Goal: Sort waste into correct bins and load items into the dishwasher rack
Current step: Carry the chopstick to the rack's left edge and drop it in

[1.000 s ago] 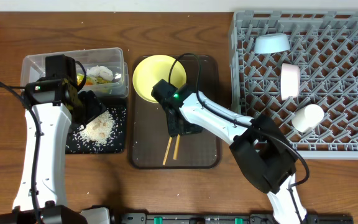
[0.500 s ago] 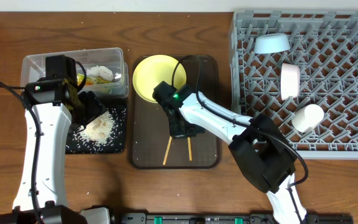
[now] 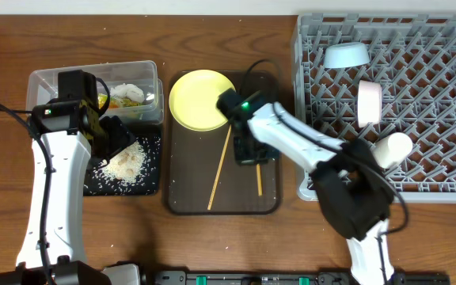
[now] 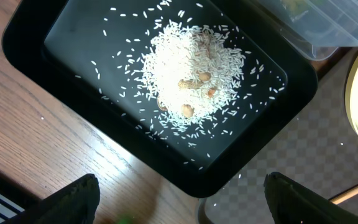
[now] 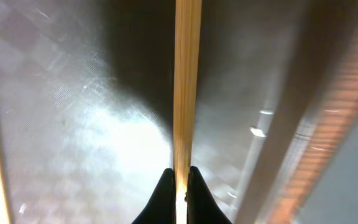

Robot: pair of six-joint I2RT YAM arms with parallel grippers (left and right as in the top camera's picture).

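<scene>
My right gripper (image 3: 249, 152) is shut on one wooden chopstick (image 3: 258, 179) low over the brown serving tray (image 3: 184, 202); the right wrist view shows the fingers (image 5: 180, 180) pinching the stick (image 5: 187, 74). The other chopstick (image 3: 219, 170) lies diagonally on the tray, its top by the yellow plate (image 3: 199, 99). My left gripper (image 4: 185, 208) is open and empty above the black tray (image 4: 42, 74) holding rice scraps (image 4: 191, 81). The clear tub (image 3: 62, 79) holds the wrapper and white paper (image 3: 121, 95). The light blue bowl (image 3: 347, 55), white bowl (image 3: 369, 103) and pale cup (image 3: 392, 149) lie in the grey rack (image 3: 450, 170).
The brown serving tray sits between the black tray (image 3: 153, 186) and the rack, with its right edge close to the rack's left wall. A few rice grains lie scattered on the serving tray's corner (image 4: 278, 155). Bare wooden table runs along the front (image 3: 212, 245).
My right gripper moved right across the serving tray with one chopstick. The two chopsticks have parted, and the loose one now lies diagonally. The left arm has not moved.
</scene>
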